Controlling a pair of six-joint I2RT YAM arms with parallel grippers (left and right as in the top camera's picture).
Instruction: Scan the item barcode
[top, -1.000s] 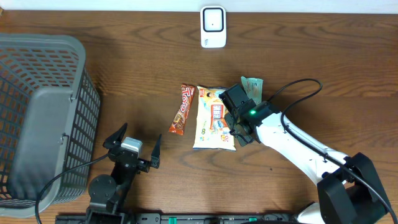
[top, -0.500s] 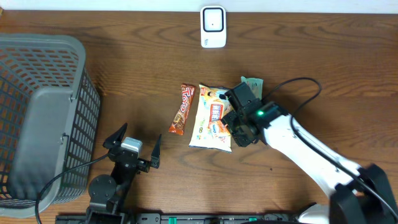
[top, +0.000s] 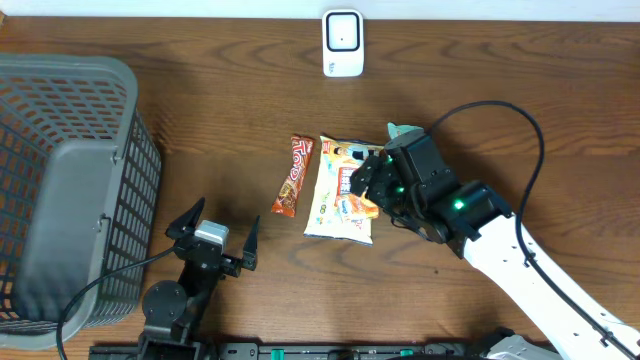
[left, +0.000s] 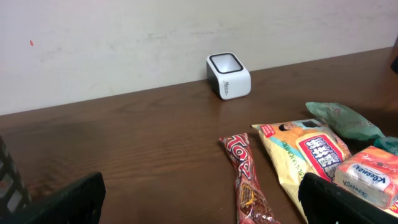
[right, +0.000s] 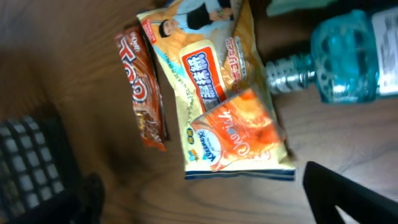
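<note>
Right gripper (top: 372, 188): jaws spread wide, nothing clasped. It hangs over the near end of the snack bag (top: 330, 185).
Tissue pack (right: 239, 134): orange, lying flat on the snack bag's near end. In the right wrist view it sits below and between the fingers (right: 348, 193), with neither visibly touching it.
Left gripper (top: 215, 238): fingers wide apart and empty, raised beside the basket (top: 145, 170), well apart from the goods.
Scanner (top: 342, 42): upright at the far edge of the table (top: 500, 90), well apart from the pack.
Beside the bag: a chocolate bar (top: 294, 175) on the basket side and a green packet (top: 402, 131) at the far corner, partly under the arm.
</note>
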